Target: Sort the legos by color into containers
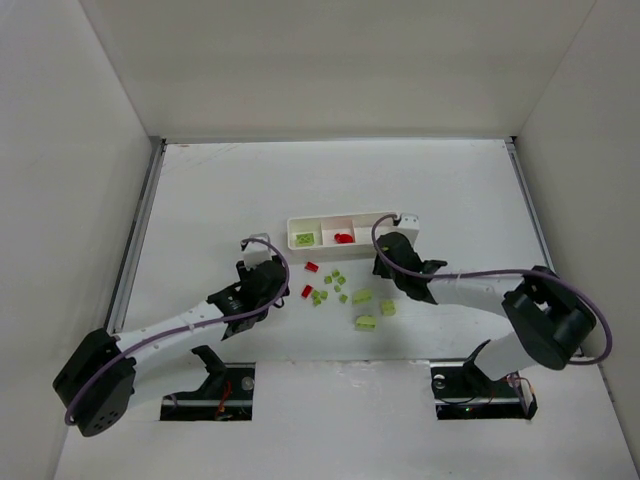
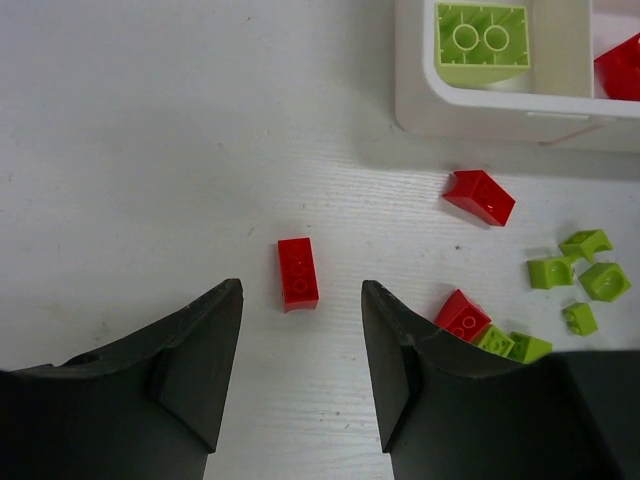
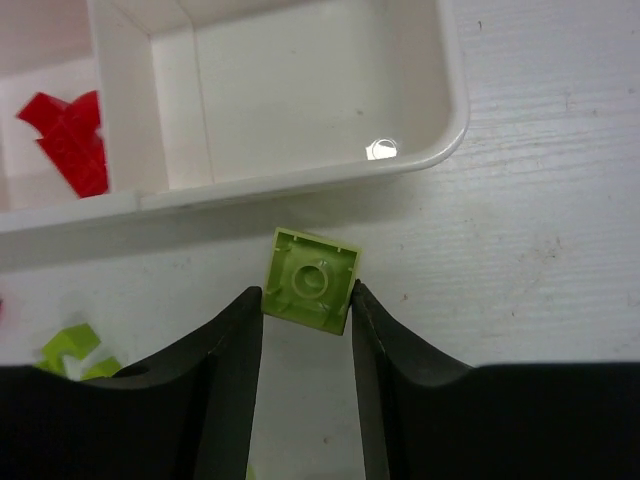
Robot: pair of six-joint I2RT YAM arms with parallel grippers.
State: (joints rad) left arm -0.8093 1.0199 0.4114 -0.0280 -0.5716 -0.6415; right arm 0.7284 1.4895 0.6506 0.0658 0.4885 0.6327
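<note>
Right wrist view: the right jaws are closed on a square green lego (image 3: pixel 311 280), one finger against each side face, with its hollow underside towards the camera. Whether it is clear of the worktop (image 3: pixel 540 250) cannot be told. Just beyond it runs the near wall of the tray (image 3: pixel 300 182). The right-end compartment (image 3: pixel 310 90) directly ahead holds nothing. The middle compartment (image 3: pixel 40 40) holds red legos (image 3: pixel 70 140).

Left wrist view: the left jaws stand open and hold nothing. A red lego (image 2: pixel 298 272) lies studs up just ahead of the gap. Its long axis points away from the camera, so the fingers would probably close on its long sides. A second red lego (image 2: pixel 462 315) sits close beside the right-hand finger, touching green pieces (image 2: pixel 510 345), and is liable to be nudged on descent. Farther out lie a third red lego (image 2: pixel 480 196) and a green cluster (image 2: pixel 585 270). Beyond them, the left-end compartment (image 2: pixel 560 50) holds a green brick (image 2: pixel 483 35).

Top external view: the held lego sits at the tray's right end, while green stock is kept at the left end. The carry therefore probably has to clear the tray wall and pass over the red compartment. The left arm (image 1: pixel 180 325) works near that left end and may obstruct the approach.
</note>
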